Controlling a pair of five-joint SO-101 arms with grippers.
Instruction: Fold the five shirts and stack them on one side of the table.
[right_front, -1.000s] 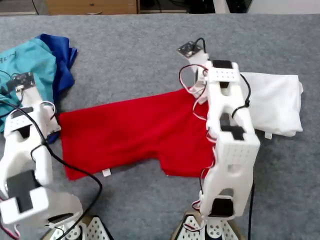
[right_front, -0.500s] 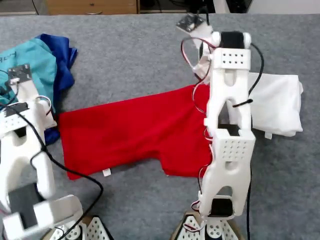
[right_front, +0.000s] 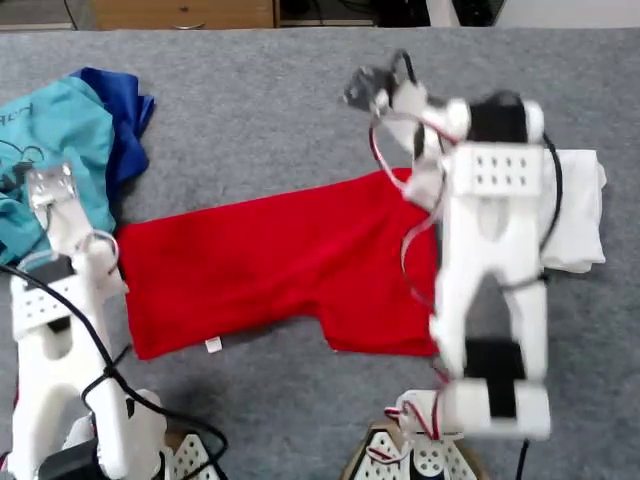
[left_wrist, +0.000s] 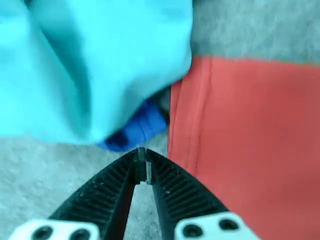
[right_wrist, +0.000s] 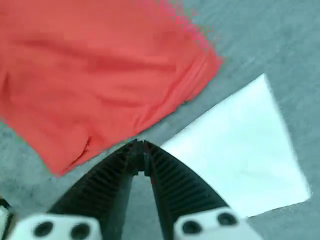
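High view: a red shirt (right_front: 270, 265) is seen spread flat on the grey table (right_front: 250, 100) between the two arms. Its long axis runs across the table from the left arm to the right arm, a little slanted, so that the end at the right arm lies farther from the arm bases. One sleeve points toward the bases, beside the right arm.

In the left wrist view the left pincer (left_wrist: 141, 165) is closed, tip against tip, and nothing is gripped in it. It is held above bare table. Just beside its tips, on one side, the straight stitched edge of the red shirt is found; just beyond the tips a fold of the blue shirt (left_wrist: 135, 132) is seen, and over this the teal shirt (left_wrist: 75, 65) is heaped. These two shirts are crumpled, not folded.

In the right wrist view the right pincer (right_wrist: 140, 155) is closed as well, and it is empty. Its tips are placed over the narrow grey strip between the red shirt's end and the folded white shirt (right_wrist: 240, 150). The white shirt lies flat, close to the red one; whether they touch cannot be told.
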